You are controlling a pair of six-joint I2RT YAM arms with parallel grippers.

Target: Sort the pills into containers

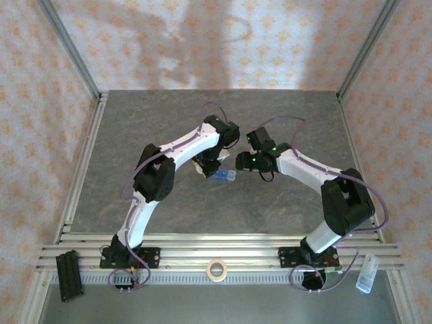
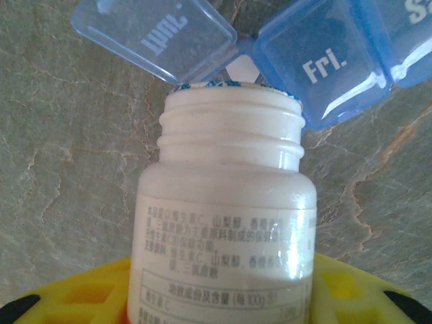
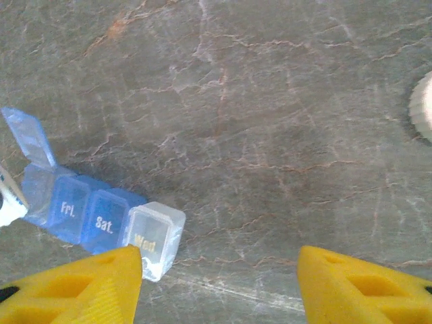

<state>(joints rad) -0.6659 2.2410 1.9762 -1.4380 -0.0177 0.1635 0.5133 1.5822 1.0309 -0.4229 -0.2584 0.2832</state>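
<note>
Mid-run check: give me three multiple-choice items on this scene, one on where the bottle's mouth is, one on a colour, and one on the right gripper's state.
1. Where is the mouth of the bottle?
A) at the open compartment beside Fri
B) above the Sat lid
C) against the Wed box

2. Which compartment of the pill organiser is clear, not blue?
A) Fri
B) Sat
C) Wed

3. How is the right gripper?
A) open, nothing in it
B) shut on the bottle
C) shut on a lid

Answers:
1 A: the left wrist view has the mouth below the raised lid, next to Fri.
2 C: the right wrist view shows the Wed end pale and clear.
3 A: its yellow fingers stand apart over bare table.
</note>
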